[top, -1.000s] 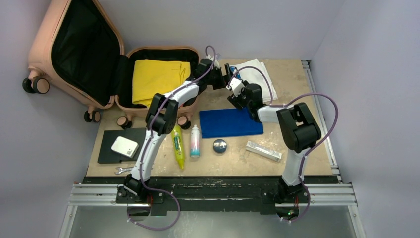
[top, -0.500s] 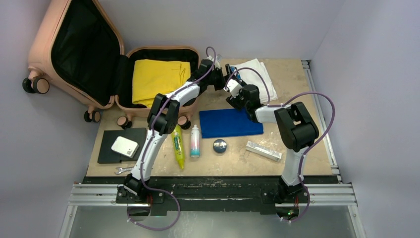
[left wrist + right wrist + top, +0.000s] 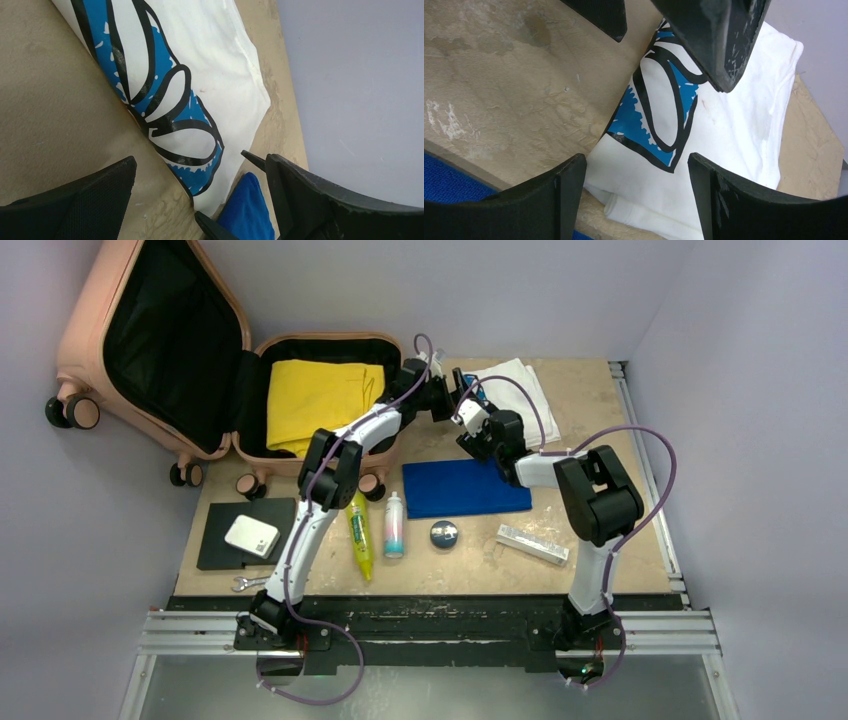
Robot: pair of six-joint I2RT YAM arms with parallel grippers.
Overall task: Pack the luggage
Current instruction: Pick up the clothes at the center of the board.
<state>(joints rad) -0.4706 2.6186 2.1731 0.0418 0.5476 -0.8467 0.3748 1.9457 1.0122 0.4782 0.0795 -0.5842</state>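
Note:
The salmon-pink luggage (image 3: 88, 325) lies open at the back left, its lid propped up, with a folded yellow garment (image 3: 315, 400) in the lower half. A folded white shirt (image 3: 518, 390) with a blue and black print lies at the back centre. My left gripper (image 3: 452, 395) is open at the shirt's left edge; in the left wrist view (image 3: 200, 165) its fingers straddle the printed corner of the shirt (image 3: 200, 65). My right gripper (image 3: 470, 418) is open just in front of it; in the right wrist view (image 3: 635, 162) it straddles the shirt's near folded edge (image 3: 734, 125). Neither holds anything.
A folded blue cloth (image 3: 465, 488) lies just in front of the grippers. Along the front are a black pad with a white box (image 3: 250, 533), a small wrench (image 3: 245, 583), a yellow-green tube (image 3: 359, 533), a white bottle (image 3: 394, 523), a round tin (image 3: 444, 533) and a silver bar (image 3: 533, 543).
My right gripper has barely moved. The left gripper has barely moved. Nothing was taken hold of.

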